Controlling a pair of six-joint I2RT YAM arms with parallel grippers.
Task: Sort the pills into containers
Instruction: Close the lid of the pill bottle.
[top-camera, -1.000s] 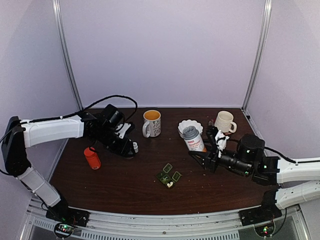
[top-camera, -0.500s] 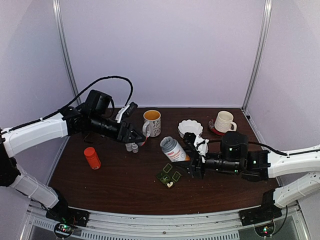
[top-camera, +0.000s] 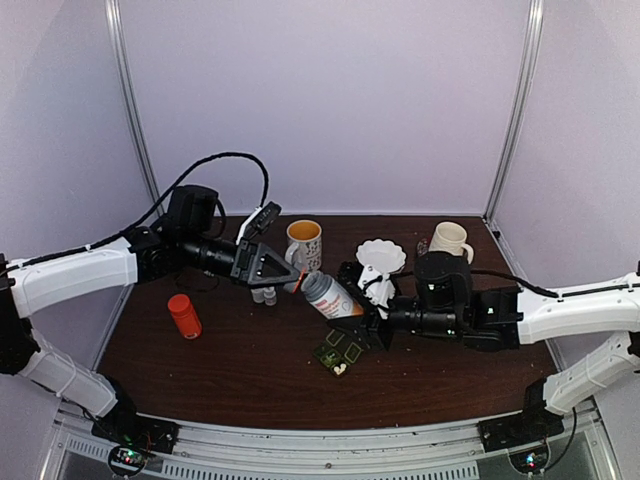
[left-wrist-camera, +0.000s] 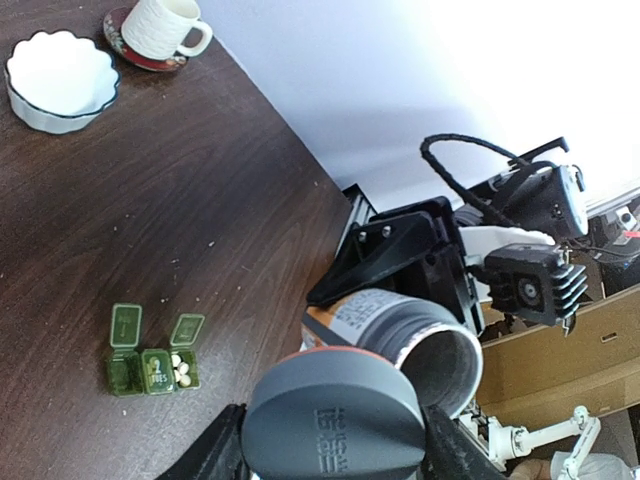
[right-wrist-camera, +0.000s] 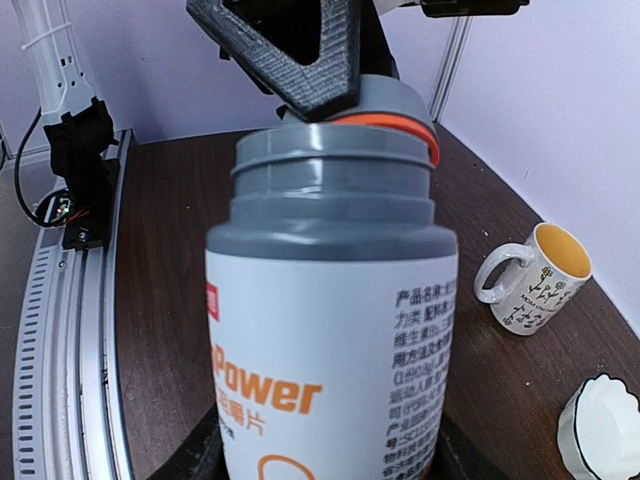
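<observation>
Grey cap (left-wrist-camera: 335, 415) off: note left gripper (top-camera: 292, 274) clenched on it. Note right gripper (top-camera: 362, 312) grasping tilted bottle (top-camera: 330, 296), mouth open, above table (top-camera: 220, 370). Locate pill box (top-camera: 338, 353), lids open, on table near bottle. Treat uncapping as done; next, put the cap back on the bottle.

pills (top-camera: 340, 369) uncountably small; bottle (right-wrist-camera: 330, 330) base cropped

Left arm reaches in from the left, forearm about level, raised off the table. Left gripper (top-camera: 278, 270) points right, jaws clamped on a grey cap (left-wrist-camera: 330, 425). Right arm reaches in from the right, forearm level. Right gripper (top-camera: 362, 310) points left, jaws clamped on a tilted bottle (right-wrist-camera: 330, 330). Grippers face each other, close together
</observation>
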